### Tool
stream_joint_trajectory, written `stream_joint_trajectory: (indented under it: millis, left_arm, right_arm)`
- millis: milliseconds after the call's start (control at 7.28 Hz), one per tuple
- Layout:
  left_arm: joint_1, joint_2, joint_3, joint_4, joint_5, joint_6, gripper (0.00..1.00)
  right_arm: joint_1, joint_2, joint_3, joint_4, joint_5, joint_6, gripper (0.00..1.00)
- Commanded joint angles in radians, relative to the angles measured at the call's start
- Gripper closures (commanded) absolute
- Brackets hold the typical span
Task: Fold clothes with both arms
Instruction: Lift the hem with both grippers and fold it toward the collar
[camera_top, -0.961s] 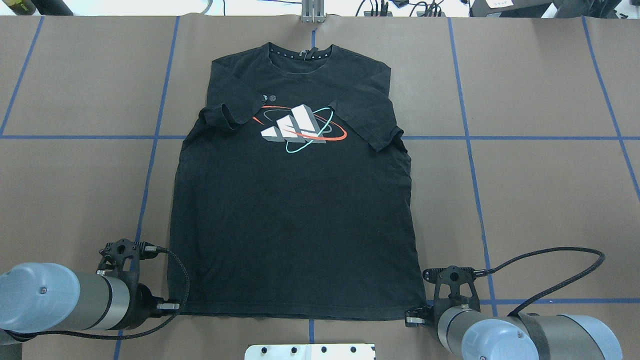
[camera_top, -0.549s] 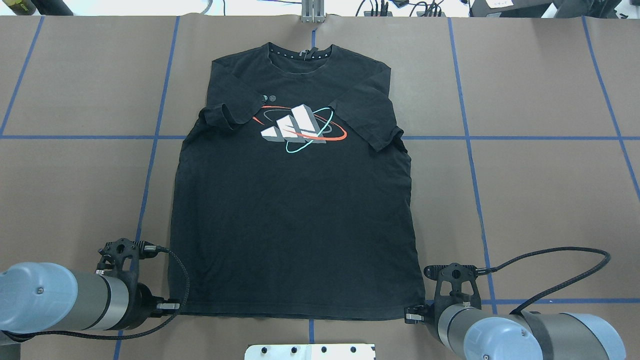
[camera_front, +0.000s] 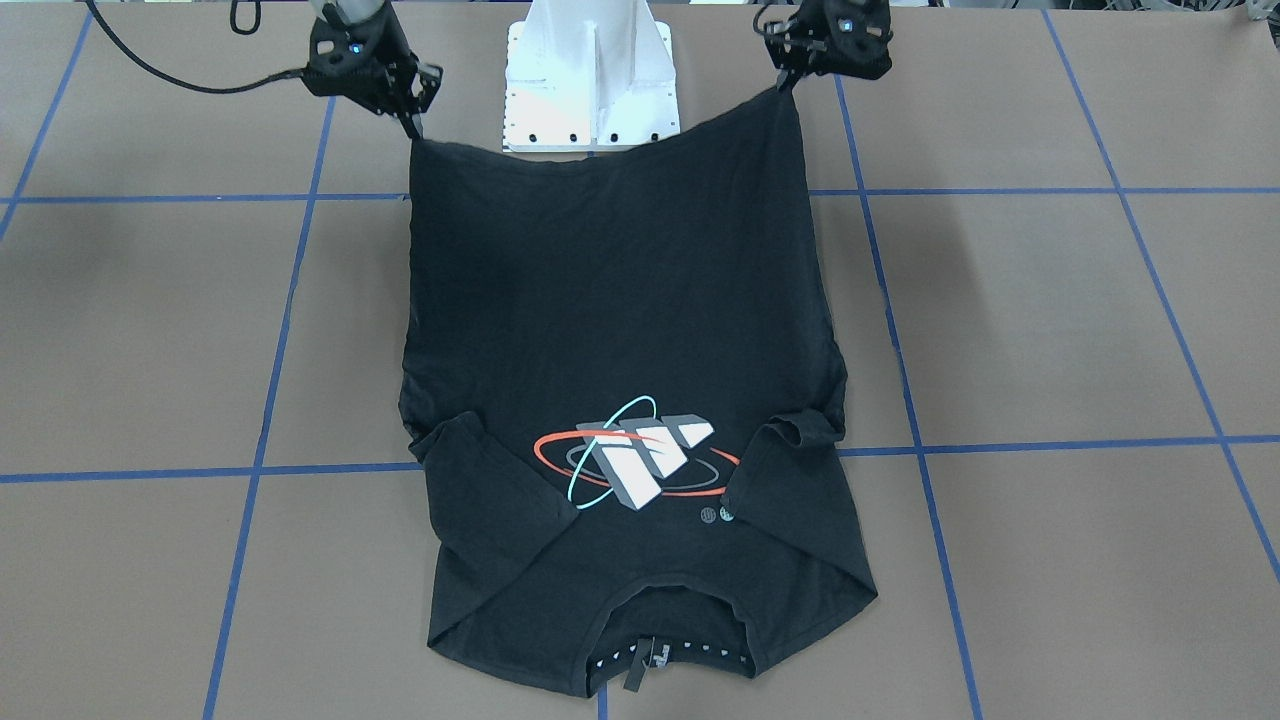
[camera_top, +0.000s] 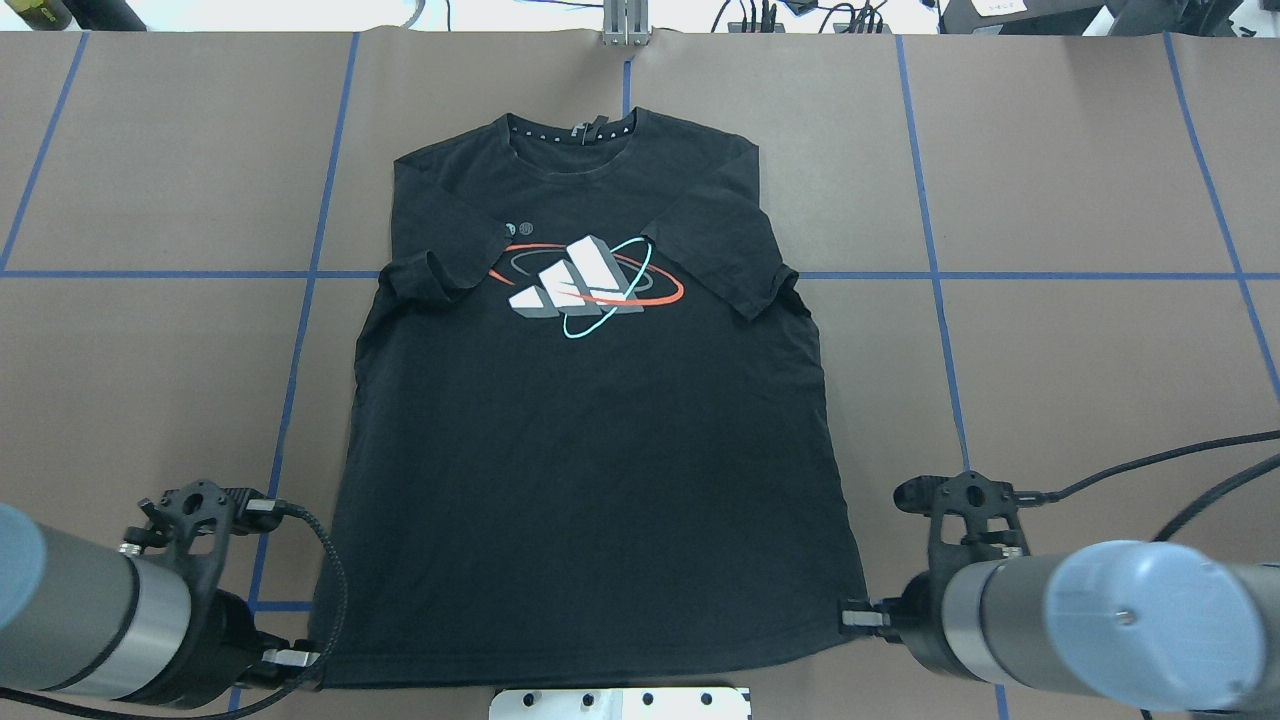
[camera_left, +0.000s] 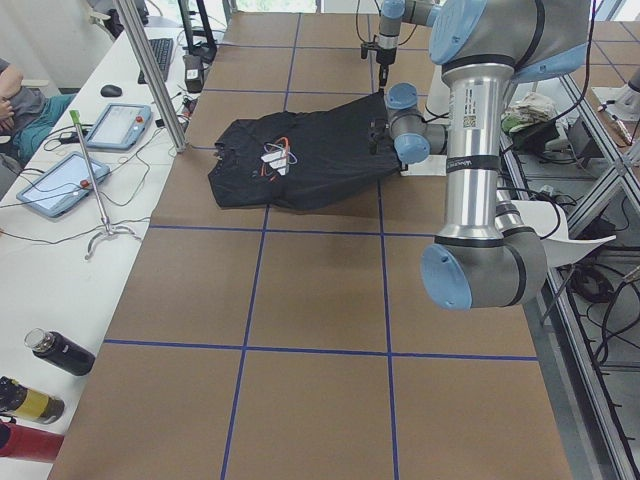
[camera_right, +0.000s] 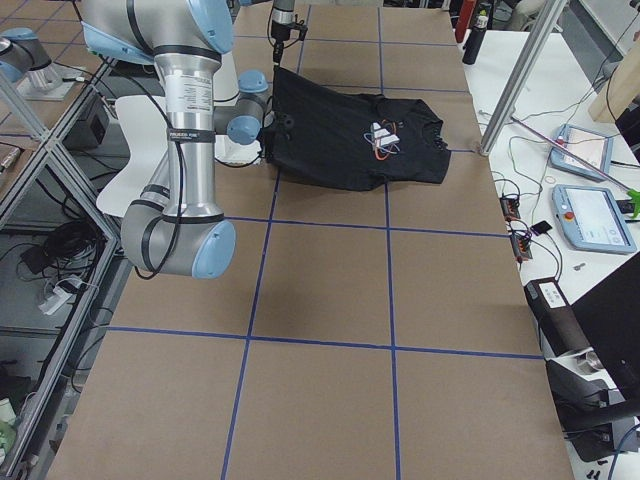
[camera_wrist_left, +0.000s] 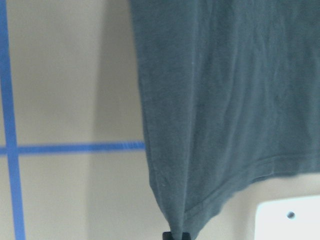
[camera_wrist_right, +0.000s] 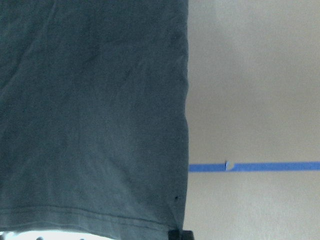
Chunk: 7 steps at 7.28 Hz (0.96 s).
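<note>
The black T-shirt (camera_top: 590, 450) lies front up on the brown table, its logo (camera_top: 585, 275) and collar at the far side, both sleeves folded inward. Its near hem is lifted off the table and hangs stretched between my two grippers. My left gripper (camera_top: 318, 672) is shut on the hem's left corner; the left wrist view shows that corner (camera_wrist_left: 176, 230) pinched. My right gripper (camera_top: 850, 618) is shut on the right corner (camera_wrist_right: 177, 227). In the front-facing view the left gripper (camera_front: 783, 85) and right gripper (camera_front: 413, 130) hold the hem above the base.
The white pedestal base (camera_top: 620, 703) sits just under the raised hem. Blue tape lines (camera_top: 1000, 275) grid the brown table cover. A metal post (camera_top: 625, 25) stands at the far edge. Tablets (camera_left: 65, 180) and bottles (camera_left: 60, 352) lie on a side table.
Both grippers have risen with the hem corners, and the left one has drawn back toward the robot's base. The hem has come off the table, and the whole shirt has slid nearer and slightly left.
</note>
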Motion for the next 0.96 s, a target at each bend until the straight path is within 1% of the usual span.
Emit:
stream_joint_trajectory:
  millis: [0,137,275,412,549,686,824]
  left_arm:
    - [-0.059,0.001,-0.107,0.022,-0.148,0.013,1.0]
    - [-0.07,0.003,-0.15,0.048,-0.188,0.018,1.0]
    - [-0.066,0.004,-0.208,0.088,-0.193,0.018,1.0]
    - [-0.064,0.004,-0.225,0.1,-0.194,0.018,1.0]
    - [-0.073,-0.003,-0.169,0.111,-0.194,0.018,1.0]
    - [-0.078,-0.026,-0.096,0.123,-0.159,0.016,1.0]
    - [-0.098,-0.061,-0.028,0.125,-0.034,0.018,1.0]
  right_arm:
    - [0.013,-0.056,0.196,-0.036,0.201,-0.019,1.0]
    - [0.011,-0.057,0.262,-0.058,0.258,-0.019,1.0]
    - [0.002,-0.057,0.281,-0.072,0.279,-0.019,1.0]
    - [-0.007,-0.054,0.275,-0.108,0.262,-0.017,1.0]
    - [-0.005,-0.048,0.252,-0.178,0.189,-0.018,1.0]
    - [0.013,-0.021,0.173,-0.194,0.114,-0.02,1.0]
    - [0.075,0.06,0.067,-0.195,0.074,-0.022,1.0]
